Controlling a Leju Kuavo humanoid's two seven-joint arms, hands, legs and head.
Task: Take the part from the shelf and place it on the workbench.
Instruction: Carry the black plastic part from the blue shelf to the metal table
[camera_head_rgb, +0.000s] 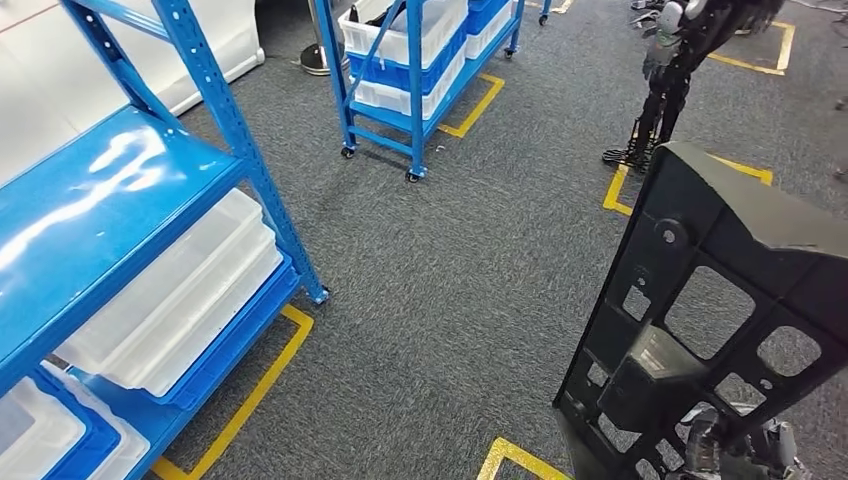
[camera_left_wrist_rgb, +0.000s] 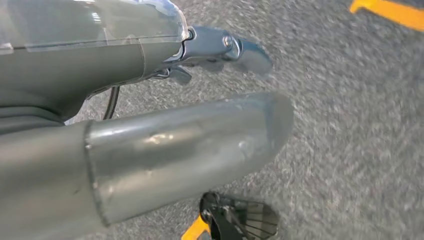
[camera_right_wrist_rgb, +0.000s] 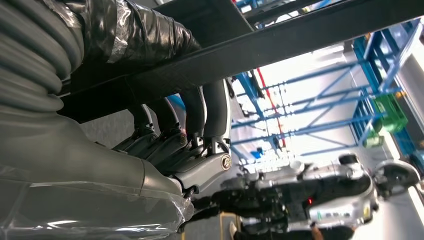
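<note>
Grey carpet floor everywhere, yellow tape lines across it. At nine o'clock stands the blue steel shelf with clear plastic bins; a second blue wheeled rack waits at twelve. At four o'clock the black moulded plastic panel with cut-out windows is upright, off the shelf, right hand curled around its edge. Left hand hangs over carpet, fingers extended, grasping nothing.

grey ribbed wrist cover, silver knuckle screws.
</note>
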